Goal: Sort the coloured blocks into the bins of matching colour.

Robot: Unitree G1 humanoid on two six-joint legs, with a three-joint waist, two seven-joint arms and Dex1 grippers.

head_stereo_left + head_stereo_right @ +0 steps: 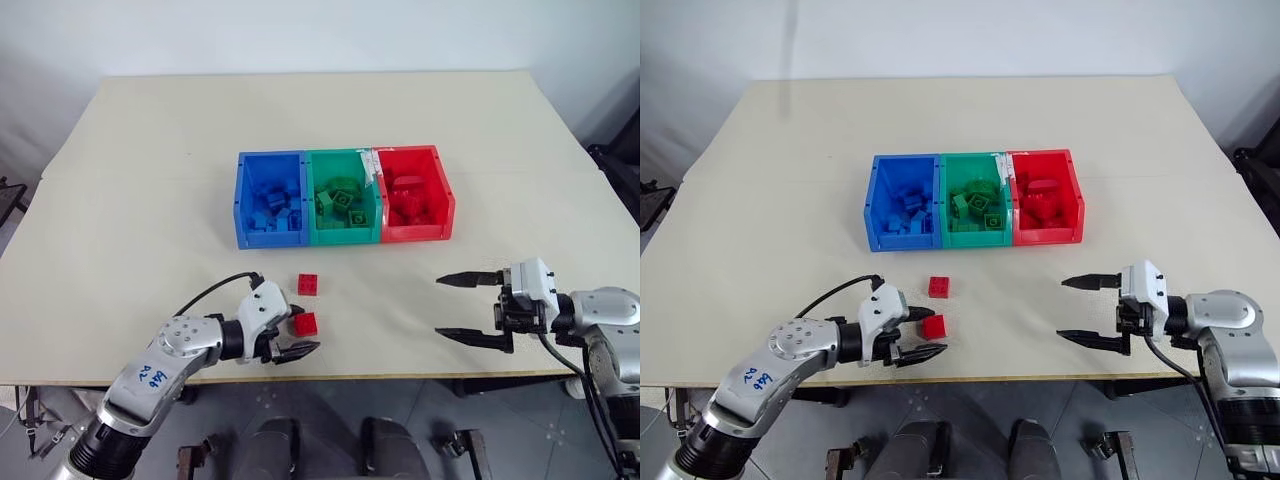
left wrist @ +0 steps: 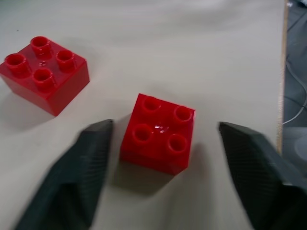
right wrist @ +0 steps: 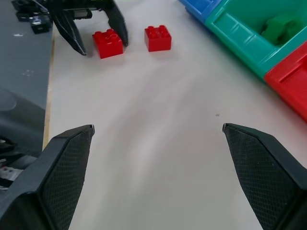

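Two red blocks on your desk, three bins behind them.

Your desk [image 1: 130,200] is a pale beige top against a plain white wall, grey floor below its near edge. Blue bin [image 1: 270,198], green bin [image 1: 343,196] and red bin [image 1: 413,193] sit joined in a row, each holding blocks of its own colour. Near red block [image 1: 305,323] lies between the fingers of your left tool [image 1: 296,335], jaws apart, not clamped. Far red block [image 1: 309,284] sits just beyond. Your right tool [image 1: 468,308] hangs wide apart over bare desk. Blue handwriting on your left arm, unreadable.
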